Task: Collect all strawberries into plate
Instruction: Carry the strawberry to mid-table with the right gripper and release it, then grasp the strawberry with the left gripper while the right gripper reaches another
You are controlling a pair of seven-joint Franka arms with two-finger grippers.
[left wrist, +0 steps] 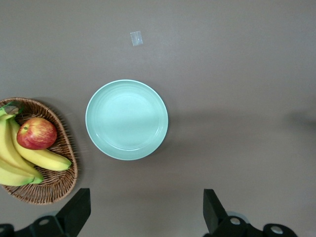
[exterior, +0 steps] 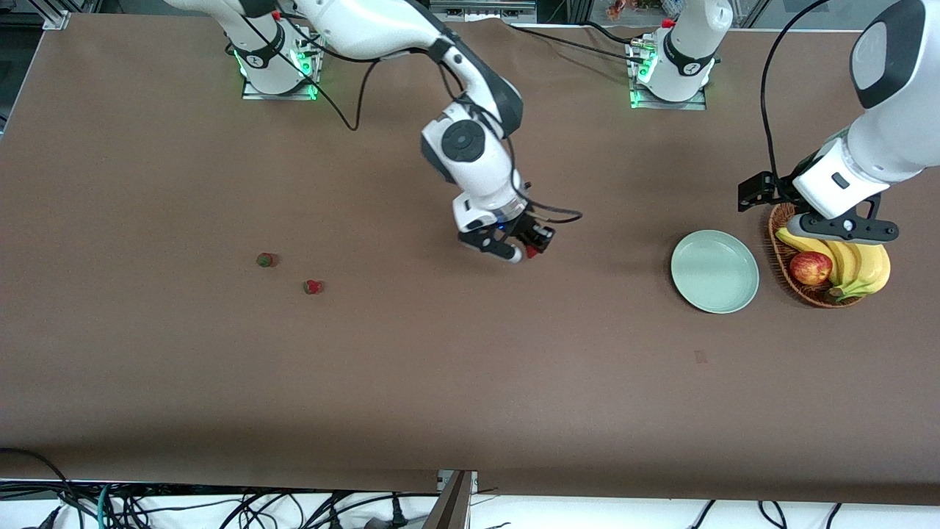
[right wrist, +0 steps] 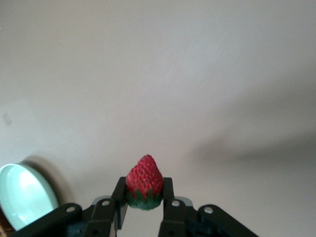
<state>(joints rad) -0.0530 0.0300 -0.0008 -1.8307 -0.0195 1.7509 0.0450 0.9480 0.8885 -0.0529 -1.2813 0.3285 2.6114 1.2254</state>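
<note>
Here the front view hides most of the held strawberry [exterior: 530, 251]: only a speck of red shows at the tip of the right hand [exterior: 527, 248], tucked under the wrist. The right wrist view shows it plainly, a pointed red berry [right wrist: 144, 181] with seeded skin and a dark green leafy collar, its tip pointing away from the hand. The right hand [right wrist: 143, 197] is closed on it, one dark finger [right wrist: 119, 190] pressed to each side at the leafy end. In that view most of the plate [right wrist: 22, 195] shows at the lower left corner.

The plate [exterior: 714, 270] is round, shallow, pale mint green and bare, lying flat on the brown surface [exterior: 440, 382]. The right hand hangs in the air over open surface, well apart from the plate toward the right arm's end. Two more strawberries lie much farther that same way: one [exterior: 313, 286] slightly nearer the front camera than the plate, the other [exterior: 266, 259] a little farther from the camera than it.

Just beside the plate, toward the left arm's end, sits a wicker basket [exterior: 787, 273] with bananas [exterior: 855, 264] and an apple [exterior: 810, 267]; the left arm covers part of its rim. The left hand [left wrist: 147, 210] waits wide open, holding nothing, above the surface near the plate [left wrist: 127, 119], with only its two fingertips in the left wrist view.
</note>
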